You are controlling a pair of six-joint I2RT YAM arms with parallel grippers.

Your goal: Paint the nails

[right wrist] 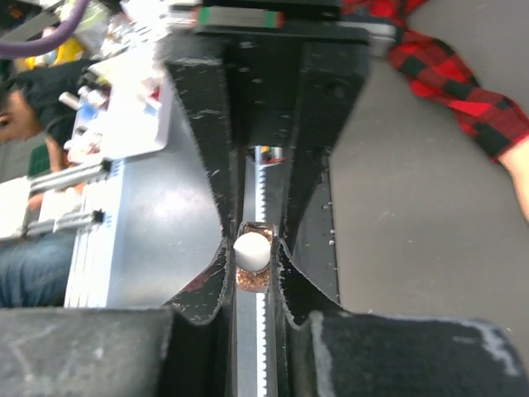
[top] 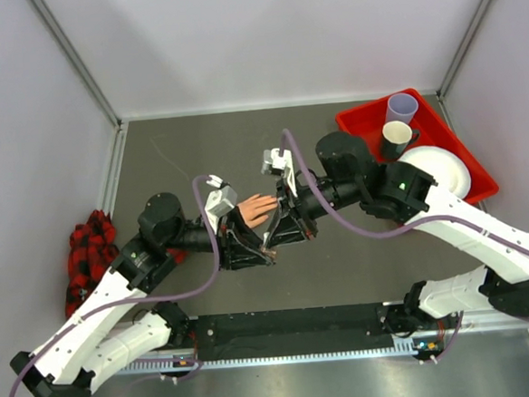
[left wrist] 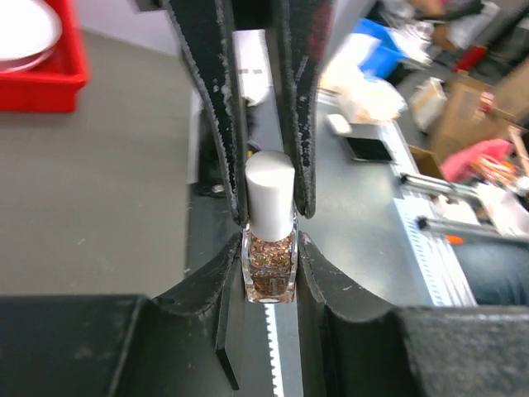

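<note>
Left hand (left wrist: 269, 248) clamps the polish bottle (left wrist: 269, 277), right hand (right wrist: 251, 252) pinches its white cap (left wrist: 270, 190); a skewed twist could wrench the glass loose and spill.

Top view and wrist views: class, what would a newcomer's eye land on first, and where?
The left hand and right hand meet mid-table on one small glitter polish bottle, the left gripping the glass and the right the white cap. Next to them shows a peach mannequin hand. A red tray with cups and a plate sits at the far right corner.
</note>
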